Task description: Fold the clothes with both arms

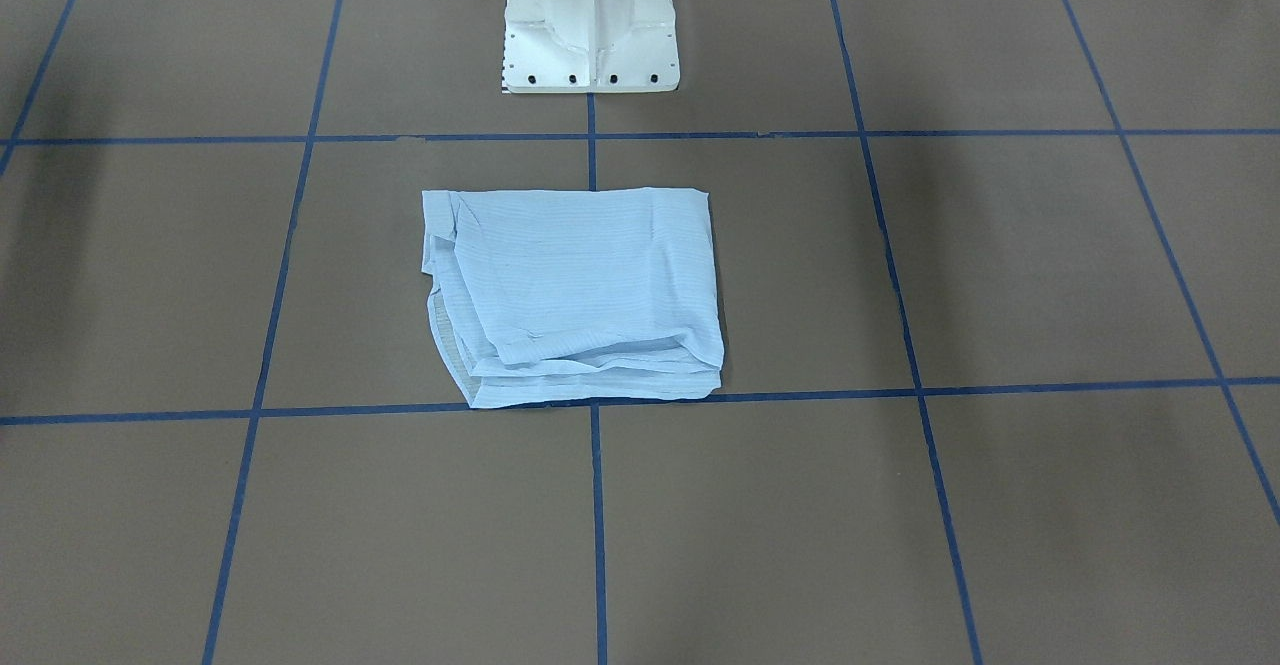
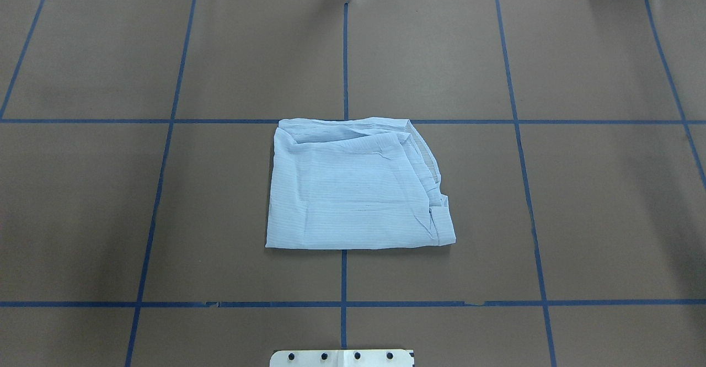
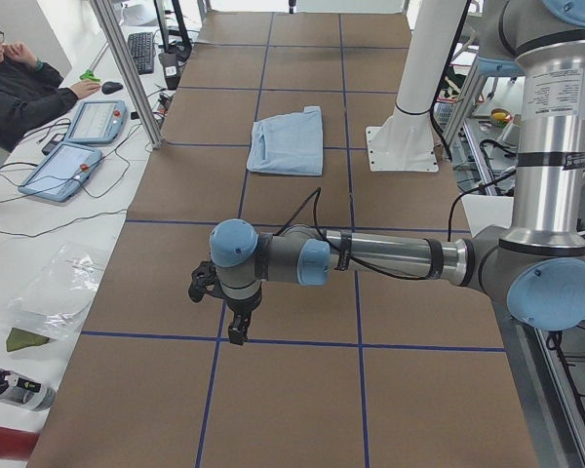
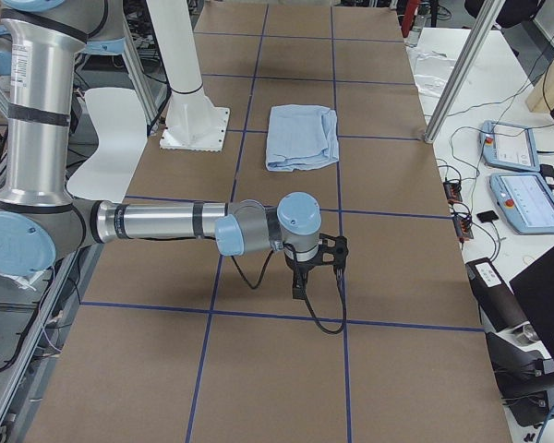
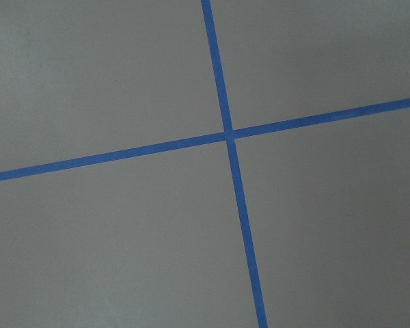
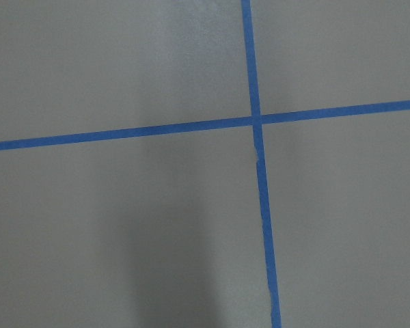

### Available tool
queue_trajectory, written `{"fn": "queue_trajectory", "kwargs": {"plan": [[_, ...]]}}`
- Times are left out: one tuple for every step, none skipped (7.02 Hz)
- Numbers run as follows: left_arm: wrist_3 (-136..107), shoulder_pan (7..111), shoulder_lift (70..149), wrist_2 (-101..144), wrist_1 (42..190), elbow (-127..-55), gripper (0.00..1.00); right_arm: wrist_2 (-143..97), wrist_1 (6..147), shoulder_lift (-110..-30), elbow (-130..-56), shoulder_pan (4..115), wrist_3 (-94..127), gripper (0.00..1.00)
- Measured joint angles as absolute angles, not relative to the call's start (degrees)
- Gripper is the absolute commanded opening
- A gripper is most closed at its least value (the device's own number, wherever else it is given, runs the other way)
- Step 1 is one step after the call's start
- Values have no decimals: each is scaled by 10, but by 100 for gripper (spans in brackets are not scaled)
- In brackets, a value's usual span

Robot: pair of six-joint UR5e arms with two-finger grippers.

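So the shirt (image 2: 358, 185) was lying folded into a rough rectangle in the middle of the brown surface (image 2: 595, 201), a little way out in front of the white pedestal base (image 1: 590, 35). Its far edge sat right along one of the blue tape lines (image 5: 227, 133), and the stacked layers showed along that edge and the robot's right side. Nothing was touching it. The left arm (image 3: 390, 258) and right arm (image 4: 157, 221) were each stretched out low toward opposite ends of the surface, well apart from the shirt. The left claw (image 3: 237, 336) and right claw (image 4: 298, 293) both pointed down. Only the side cameras caught them, so I honestly couldn't tell if either claw was apart or together. Both wrist cams showed just bare surface with a tape crossing.
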State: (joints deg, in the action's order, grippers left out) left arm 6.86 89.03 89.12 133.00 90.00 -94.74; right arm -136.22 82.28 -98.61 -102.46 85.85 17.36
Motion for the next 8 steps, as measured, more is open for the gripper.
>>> {"fn": "queue_trajectory", "kwargs": {"plan": [[69, 890, 891, 1329, 900, -947, 100, -1363, 847, -986, -1036, 863, 172, 100], [69, 891, 891, 1329, 900, -947, 100, -1364, 865, -987, -1044, 866, 171, 100], [69, 891, 891, 1330, 900, -947, 100, -1363, 873, -987, -1046, 867, 172, 100], [69, 891, 891, 1331, 900, -947, 100, -1363, 875, -987, -1046, 867, 174, 100], [69, 891, 890, 1332, 900, -947, 100, -1362, 876, -987, -1044, 868, 175, 100], [69, 891, 891, 1332, 900, -947, 100, -1360, 875, -987, -1043, 868, 174, 100], [69, 891, 891, 1332, 900, -947, 100, -1357, 874, -989, -1041, 868, 164, 100], [69, 890, 891, 1332, 900, -947, 100, -1354, 877, -992, -1038, 868, 141, 100]]}}
